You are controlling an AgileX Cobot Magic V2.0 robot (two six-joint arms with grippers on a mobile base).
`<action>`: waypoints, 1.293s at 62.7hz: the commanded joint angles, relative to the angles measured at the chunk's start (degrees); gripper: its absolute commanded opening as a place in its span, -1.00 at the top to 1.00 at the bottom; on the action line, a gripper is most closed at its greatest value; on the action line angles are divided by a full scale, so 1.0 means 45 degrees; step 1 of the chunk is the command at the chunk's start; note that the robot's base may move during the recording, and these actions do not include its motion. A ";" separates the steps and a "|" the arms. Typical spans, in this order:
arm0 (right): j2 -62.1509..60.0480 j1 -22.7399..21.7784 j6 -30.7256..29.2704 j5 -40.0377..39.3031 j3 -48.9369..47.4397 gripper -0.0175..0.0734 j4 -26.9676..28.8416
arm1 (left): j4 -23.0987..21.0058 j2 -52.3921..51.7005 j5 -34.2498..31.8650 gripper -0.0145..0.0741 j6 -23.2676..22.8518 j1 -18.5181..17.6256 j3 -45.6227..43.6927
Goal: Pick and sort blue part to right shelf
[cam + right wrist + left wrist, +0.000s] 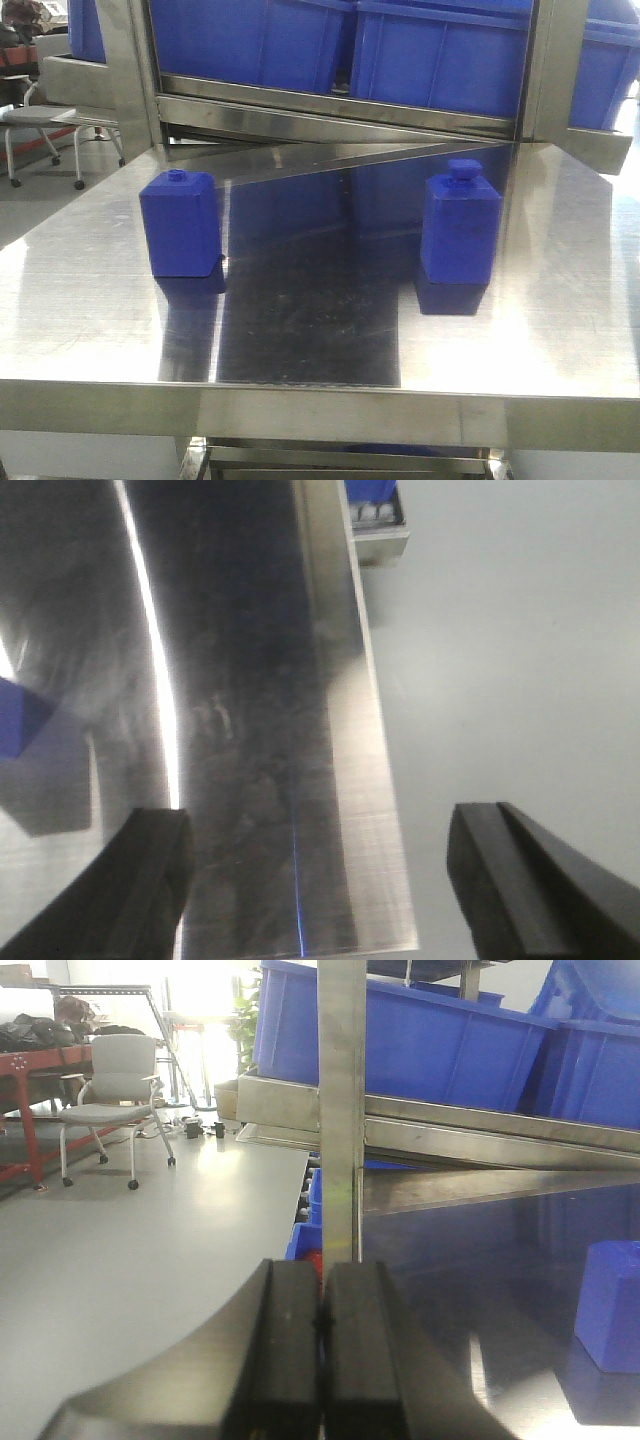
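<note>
While the right hand (318, 878) gapes empty, the left hand (322, 1325) closed empty, the squat block (182, 222) could pass for the blue part (460, 232).

Grey floor (150, 1260), a white chair (122, 1062) (on castors), glaring daylight (205, 995).

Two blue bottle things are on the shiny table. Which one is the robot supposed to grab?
Find the shiny steel table in front of the big blue bins. The blue part stands on its right side in the front view. It is taller and thinner than the other blue block, with a wider flat cap.
</note>
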 commanded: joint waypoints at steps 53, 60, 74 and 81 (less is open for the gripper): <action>0.9300 0.5283 0.3064 0.4880 -0.9838 -0.71 -0.0479 | -0.0090 -0.0279 -0.1108 0.37 -0.0079 -0.0060 0.0291; 0.9923 0.5451 0.3064 0.5198 -1.0679 -0.71 -0.0396 | -0.0090 -0.0279 -0.1108 0.37 -0.0079 -0.0060 0.0291; 1.0741 0.5529 0.3064 0.5301 -1.1006 -0.71 -0.0290 | -0.0090 -0.0279 -0.1108 0.37 -0.0079 -0.0060 0.0291; 1.1046 0.5529 0.3075 0.5215 -1.0990 -0.71 -0.0061 | -0.0090 -0.0279 -0.1108 0.37 -0.0079 -0.0060 0.0291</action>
